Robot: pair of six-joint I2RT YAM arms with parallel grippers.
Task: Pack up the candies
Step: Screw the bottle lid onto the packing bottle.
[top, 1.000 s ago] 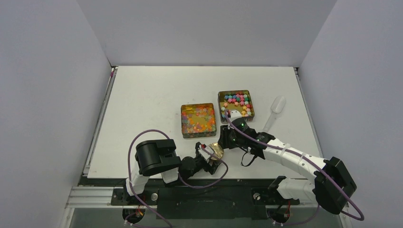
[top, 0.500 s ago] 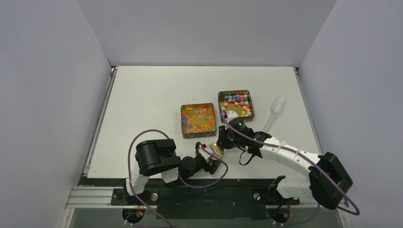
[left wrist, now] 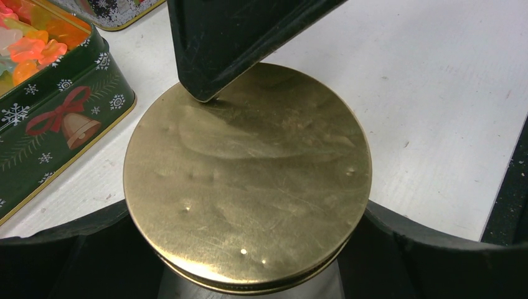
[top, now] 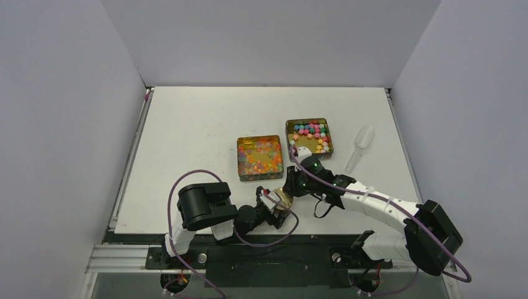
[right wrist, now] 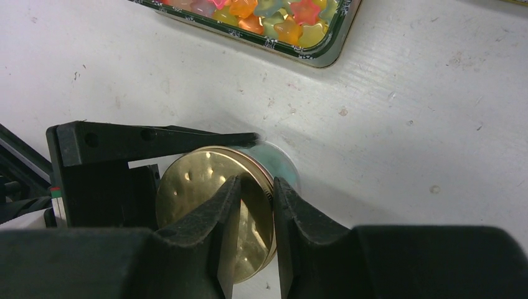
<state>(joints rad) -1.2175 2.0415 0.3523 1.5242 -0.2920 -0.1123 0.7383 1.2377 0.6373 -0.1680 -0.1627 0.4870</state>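
1. While looking down from above, find a white table [top: 199, 124].
2. In its middle, two open tins, the near tin [left wrist: 56, 131] and the far tin [top: 309, 119], just beside each other.
3. Left gripper [left wrist: 246, 212]: spread wide and hugging the small jar [right wrist: 279, 163] on both sides, close to the table's near edge.
4. Right gripper [right wrist: 257, 182]: fingers nearly together, one on each side of the rim of the gold lid [left wrist: 261, 143] on that jar; cannot tell if squeezing.
5. Clear scoop [top: 361, 142]: lying right of the far tin.
6. Candies [top: 311, 131]: filling both tins, bright lumps in the far one, shiny ones in the near one.

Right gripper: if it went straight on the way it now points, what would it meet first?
The gold lid: jaws of the right gripper straddle its rim, so contact looks immediate; depth unclear.
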